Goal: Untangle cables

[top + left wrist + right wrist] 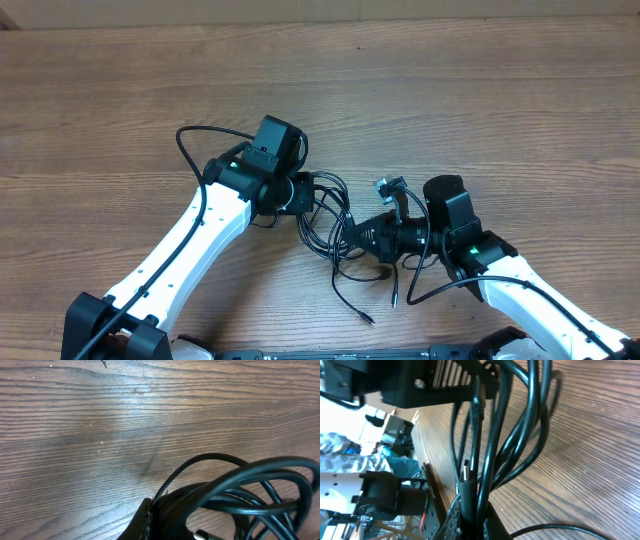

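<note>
Black cables sit in a knotted clump just below the middle of the overhead frame, strung between your two arms above the wooden table. Your left gripper is at the clump's upper-left edge, jaws pinched tight on a bundle of strands. In its wrist view the loops fan out from the fingertip at the bottom edge toward the lower right.

Your right gripper is at the lower-right edge, jaws likewise closed on several strands. Its wrist view shows them running down into the grip at bottom centre, with a small plug just above it. Two loose tails trail toward the bottom of the overhead frame.

My read: these cords are light, limp and a bit springy, so they'll hold their loops and drag through one another rather than drop free. Thin and smooth, they could slip out of a pinch. Each grip looks to have more than one strand, so pulling apart may only tighten the knot. A better hold, I'd judge, is a single strand near a plug, or one of those free tails.
</note>
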`<state>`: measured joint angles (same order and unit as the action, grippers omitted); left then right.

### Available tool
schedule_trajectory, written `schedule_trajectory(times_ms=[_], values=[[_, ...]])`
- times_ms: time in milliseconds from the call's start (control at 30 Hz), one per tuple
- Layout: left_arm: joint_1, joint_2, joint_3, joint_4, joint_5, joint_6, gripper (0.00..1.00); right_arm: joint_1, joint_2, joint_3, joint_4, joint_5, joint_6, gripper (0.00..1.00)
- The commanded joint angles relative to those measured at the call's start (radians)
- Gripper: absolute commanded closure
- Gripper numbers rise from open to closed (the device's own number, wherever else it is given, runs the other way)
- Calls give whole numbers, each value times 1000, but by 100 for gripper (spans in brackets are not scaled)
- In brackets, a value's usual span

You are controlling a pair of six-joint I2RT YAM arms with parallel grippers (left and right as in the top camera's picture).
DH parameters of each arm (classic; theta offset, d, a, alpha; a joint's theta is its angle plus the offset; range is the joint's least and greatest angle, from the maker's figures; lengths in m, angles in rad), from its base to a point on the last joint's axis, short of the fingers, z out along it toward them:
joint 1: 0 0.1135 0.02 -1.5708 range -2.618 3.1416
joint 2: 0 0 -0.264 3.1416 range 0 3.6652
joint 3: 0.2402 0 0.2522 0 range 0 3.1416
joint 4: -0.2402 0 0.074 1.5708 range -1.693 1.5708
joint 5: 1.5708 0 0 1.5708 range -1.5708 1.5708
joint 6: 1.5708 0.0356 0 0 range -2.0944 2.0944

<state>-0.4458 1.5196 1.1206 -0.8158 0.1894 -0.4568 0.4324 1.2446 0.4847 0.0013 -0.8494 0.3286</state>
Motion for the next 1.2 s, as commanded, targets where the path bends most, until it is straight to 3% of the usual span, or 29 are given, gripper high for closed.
schedule_trajectory(times_ms=[0,300,567,767,867,1067,1167], values=[[20,-1,13,18,-122,-23,95,-10,1,0,9,-103,-10,96],[20,-1,13,10,-117,-90,96,-163,1,0,76,-116,121,96],[19,-1,13,6,-79,-128,96,-187,1,0,213,-191,208,96],[19,-1,13,-8,-66,-127,96,-187,2,0,230,-23,343,96],[19,-1,13,-23,-66,-127,95,-187,2,0,224,70,391,83],[19,-1,13,-33,-67,-127,96,-187,2,0,179,181,409,70],[19,-1,13,-30,-67,-127,96,-187,2,0,127,208,408,55]])
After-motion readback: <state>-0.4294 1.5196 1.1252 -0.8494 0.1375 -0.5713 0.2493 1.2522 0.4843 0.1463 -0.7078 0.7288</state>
